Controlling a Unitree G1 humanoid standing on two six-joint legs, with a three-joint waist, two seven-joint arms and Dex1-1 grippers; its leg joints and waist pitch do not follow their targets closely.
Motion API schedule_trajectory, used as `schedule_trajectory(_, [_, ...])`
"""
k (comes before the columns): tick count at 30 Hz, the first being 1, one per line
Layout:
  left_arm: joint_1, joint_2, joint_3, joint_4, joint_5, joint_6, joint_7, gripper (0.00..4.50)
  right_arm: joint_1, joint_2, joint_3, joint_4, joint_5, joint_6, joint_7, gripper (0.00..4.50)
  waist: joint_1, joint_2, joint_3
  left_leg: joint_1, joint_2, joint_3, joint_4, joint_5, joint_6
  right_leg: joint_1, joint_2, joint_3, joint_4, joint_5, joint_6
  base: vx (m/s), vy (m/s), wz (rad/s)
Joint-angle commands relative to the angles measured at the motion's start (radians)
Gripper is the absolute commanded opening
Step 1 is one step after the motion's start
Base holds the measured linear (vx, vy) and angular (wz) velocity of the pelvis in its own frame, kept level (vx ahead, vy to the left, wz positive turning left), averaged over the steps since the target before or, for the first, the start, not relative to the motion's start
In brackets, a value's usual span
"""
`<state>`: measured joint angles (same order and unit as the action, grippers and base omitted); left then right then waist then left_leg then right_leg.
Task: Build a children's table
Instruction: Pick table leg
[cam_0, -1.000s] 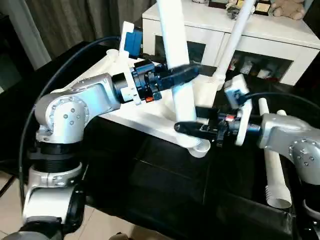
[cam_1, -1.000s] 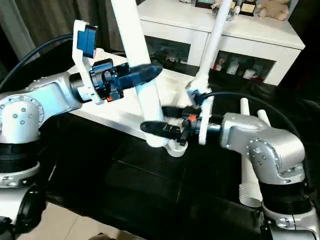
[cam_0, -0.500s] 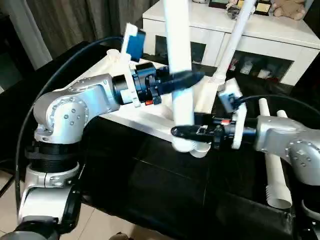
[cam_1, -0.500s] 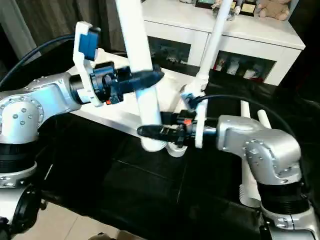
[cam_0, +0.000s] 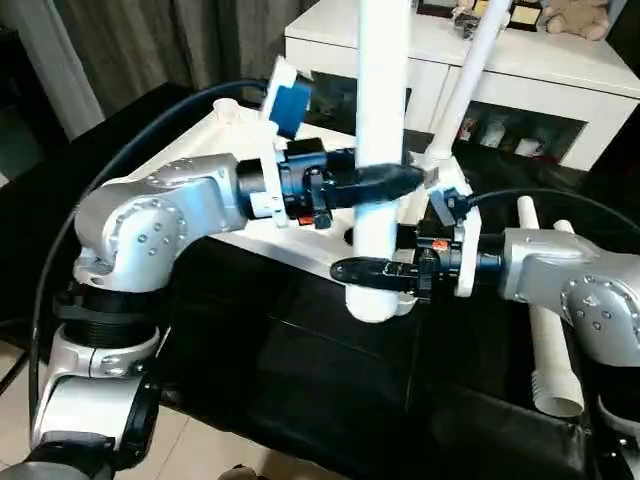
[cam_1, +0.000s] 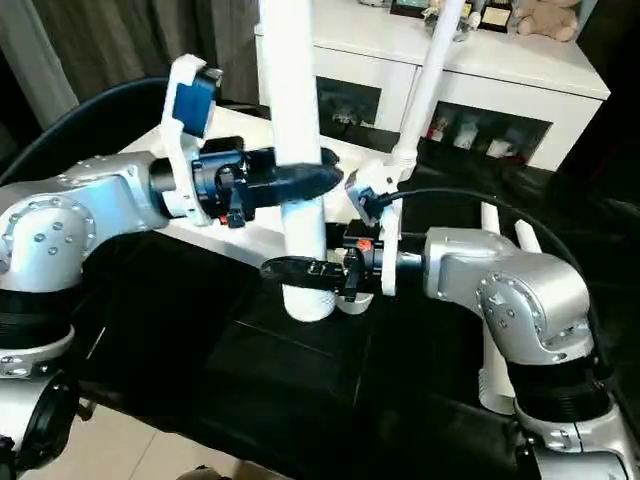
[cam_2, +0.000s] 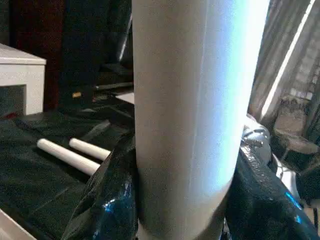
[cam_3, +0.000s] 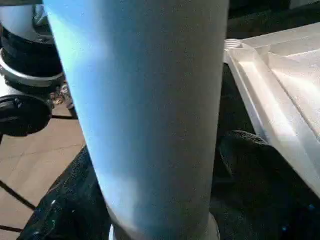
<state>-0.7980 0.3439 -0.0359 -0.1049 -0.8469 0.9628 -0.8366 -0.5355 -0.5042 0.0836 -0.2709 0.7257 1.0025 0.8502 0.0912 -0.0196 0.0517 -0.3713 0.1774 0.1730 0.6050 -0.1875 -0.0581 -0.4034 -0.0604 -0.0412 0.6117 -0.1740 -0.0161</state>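
Four legs: one (cam_0: 382, 140) at frame centre, one (cam_0: 462, 85) upper right, two (cam_0: 545, 330) (cam_0: 570, 250) lower right. One tabletop (cam_0: 300, 235). Two grippers (cam_0: 385, 182) (cam_0: 372, 270).

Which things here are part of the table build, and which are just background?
Job: held leg, clamped by left pincer and right pincer; upside-down tabletop; fitted leg; two spare legs.
Background: white cabinet, soft toy, curtain.

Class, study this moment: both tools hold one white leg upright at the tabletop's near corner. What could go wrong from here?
1. The leg is tall, and the left tool and right tool grip it low; it may tilt and jam at the corner socket.
2. The tabletop looks unclamped; pushing could slide it.
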Motion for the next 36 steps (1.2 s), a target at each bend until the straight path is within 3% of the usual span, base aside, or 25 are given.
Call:
schedule_trajectory(1, [-0.019, 0.005, -0.018, -0.028, 0.005, -0.005, -0.019, 1.88, -0.018, -0.011, -0.005, -0.001, -0.001, -0.011, 0.006, 3.49, 0.002, -0.001, -0.066, 0.014, 0.039, -0.009, -0.066, -0.117, -0.024, 0.052, -0.066, 0.040, -0.061, -0.194, -0.157, 0.000, 0.000, 0.00])
schedule_trajectory(8, [-0.018, 0.020, -0.034, -0.026, 0.019, -0.013, -0.046, 1.88, -0.027, -0.025, -0.009, 0.006, -0.001, -0.010, 0.025, 3.49, 0.003, -0.001, -0.067, 0.012, 0.038, -0.010, -0.065, -0.114, -0.025, 0.055, -0.067, 0.039, -0.060, -0.189, -0.160, 0.000, 0.000, 0.00])
schedule_trajectory(22, [-0.021, 0.012, -0.036, -0.016, 0.030, -0.029, -0.053, 1.88, -0.013, -0.029, 0.010, 0.001, 0.009, -0.003, 0.044, 2.26, 0.003, 0.000, -0.067, 0.013, 0.039, -0.010, -0.064, -0.113, -0.020, 0.054, -0.067, 0.039, -0.058, -0.178, -0.171, 0.000, 0.000, 0.00])
schedule_trajectory(28, [-0.016, 0.011, -0.047, -0.013, 0.057, -0.053, -0.040, 1.88, -0.007, -0.019, 0.004, 0.001, 0.007, -0.006, 0.028, 2.01, 0.002, 0.001, -0.067, 0.013, 0.039, -0.010, -0.064, -0.119, -0.024, 0.054, -0.066, 0.039, -0.059, -0.183, -0.170, 0.000, 0.000, 0.00])
schedule_trajectory(30, [-0.034, -0.012, -0.027, 0.041, 0.078, -0.046, 0.024, 1.88, -0.003, -0.016, 0.000, 0.002, 0.004, -0.009, 0.019, 1.99, 0.003, 0.000, -0.067, 0.012, 0.039, -0.010, -0.064, -0.120, -0.024, 0.055, -0.067, 0.040, -0.061, -0.184, -0.168, 0.000, 0.000, 0.00])
schedule_trajectory(31, [-0.047, -0.026, -0.006, 0.078, 0.069, -0.027, 0.053, 2.44, 0.000, -0.015, -0.003, 0.002, 0.003, -0.011, 0.014, 1.98, 0.003, 0.001, -0.066, 0.013, 0.038, -0.008, -0.063, -0.124, -0.024, 0.053, -0.066, 0.040, -0.061, -0.185, -0.171, 0.000, 0.000, 0.00])
schedule_trajectory(32, [-0.050, -0.029, 0.001, 0.086, 0.065, -0.024, 0.057, 2.44, 0.002, -0.014, -0.005, 0.001, 0.004, -0.011, 0.011, 1.98, 0.005, 0.005, -0.067, 0.014, 0.037, -0.008, -0.061, -0.127, -0.027, 0.052, -0.066, 0.040, -0.061, -0.187, -0.173, 0.000, 0.000, 0.00])
schedule_trajectory(34, [-0.049, -0.028, 0.007, 0.088, 0.054, -0.024, 0.044, 2.58, 0.009, -0.013, -0.009, -0.002, 0.004, -0.014, 0.005, 1.94, 0.007, 0.001, -0.068, 0.012, 0.038, -0.012, -0.064, -0.126, -0.031, 0.056, -0.067, 0.038, -0.061, -0.194, -0.166, 0.000, 0.000, 0.00])
schedule_trajectory(36, [-0.047, -0.021, 0.004, 0.082, 0.049, -0.022, 0.029, 2.67, 0.013, -0.012, -0.013, -0.004, 0.005, -0.015, 0.001, 1.91, 0.004, 0.004, -0.069, 0.011, 0.038, -0.012, -0.064, -0.124, -0.028, 0.057, -0.067, 0.038, -0.060, -0.177, -0.168, 0.000, 0.000, 0.00])
